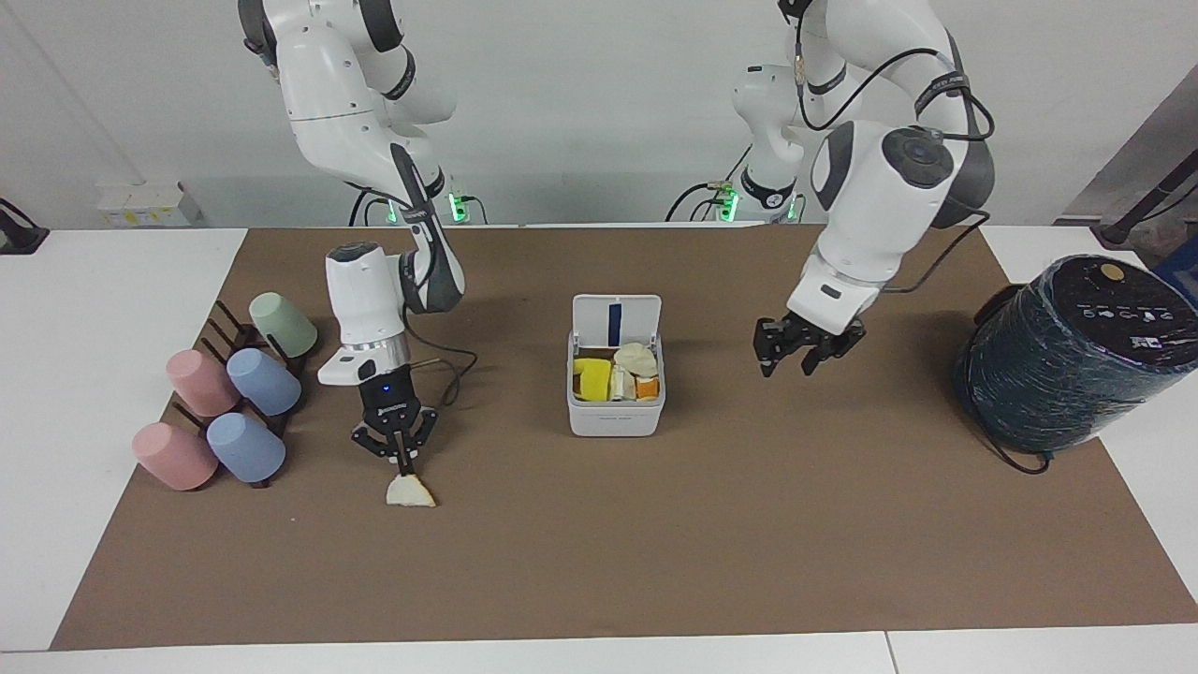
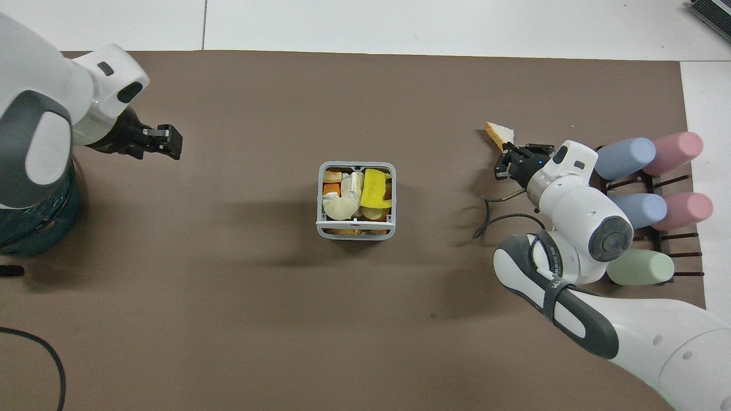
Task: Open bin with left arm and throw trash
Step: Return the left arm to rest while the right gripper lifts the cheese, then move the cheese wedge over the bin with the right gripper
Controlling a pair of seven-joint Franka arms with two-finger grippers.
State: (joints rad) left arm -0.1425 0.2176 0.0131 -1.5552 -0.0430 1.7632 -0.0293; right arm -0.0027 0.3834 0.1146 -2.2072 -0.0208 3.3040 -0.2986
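Note:
The white bin (image 1: 616, 417) stands mid-mat with its lid (image 1: 599, 320) raised, showing the blue strip; from overhead its rim (image 2: 355, 233) frames several scraps. A round shell-like piece of trash (image 1: 635, 358) lies on top of them. A cream wedge of trash (image 1: 410, 491) rests on the mat toward the right arm's end, tipped on edge in the overhead view (image 2: 499, 132). My right gripper (image 1: 402, 462) points down at a slant, shut on the wedge's top. My left gripper (image 1: 786, 365) hangs open and holds nothing, over the mat between the bin and the dark cylinder, also seen overhead (image 2: 169, 142).
Several pastel cups (image 1: 229, 393) lie on a dark rack (image 2: 651, 177) at the right arm's end, close beside the right arm. A big dark wrapped cylinder (image 1: 1067, 351) stands at the left arm's end. The right arm's own black cable loops beside the right gripper.

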